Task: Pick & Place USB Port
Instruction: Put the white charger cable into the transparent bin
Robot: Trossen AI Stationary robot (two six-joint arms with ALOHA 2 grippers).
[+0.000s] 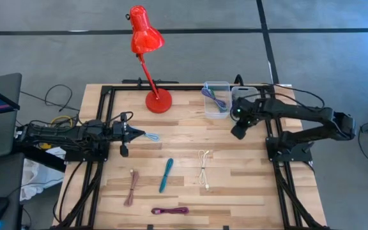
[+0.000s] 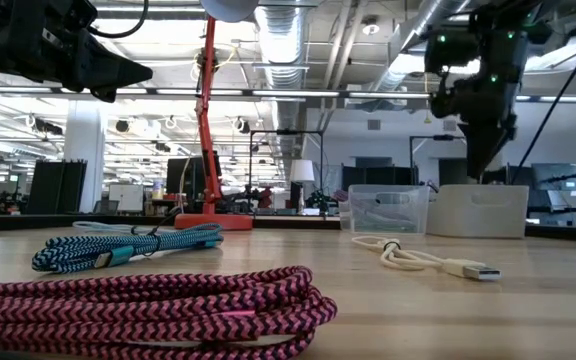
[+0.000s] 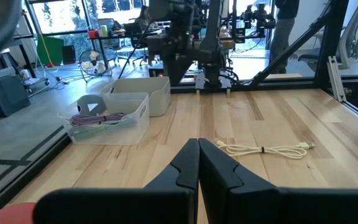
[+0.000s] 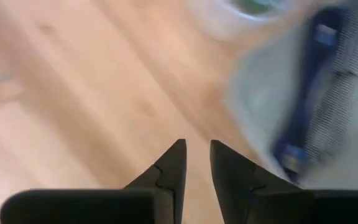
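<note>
**A:** What is the left gripper (image 1: 135,134) doing?

**B:** Its fingers are pressed together with nothing between them. It hangs over the table's left side, its tip well above a small light-blue cable (image 1: 151,137).

**A:** And the right gripper (image 4: 196,163)?

**B:** A narrow gap shows between its fingers, and they hold nothing. It hangs above the table near the clear bin (image 1: 216,99); the wrist view is blurred.

**A:** How many cables do you count?

**B:** Five lie loose on the table: the light-blue one, a teal cable (image 1: 165,174), a white cable (image 1: 203,167) with its USB plug showing, a brown cable (image 1: 131,187) and a magenta cable (image 1: 170,210). Two more, a purple cable (image 1: 214,98) and a green one, lie inside the clear bin.

**A:** Bins?

**B:** Two, side by side: the clear one and a white bin (image 1: 242,94). One red lamp (image 1: 147,57) stands at the back.
</note>
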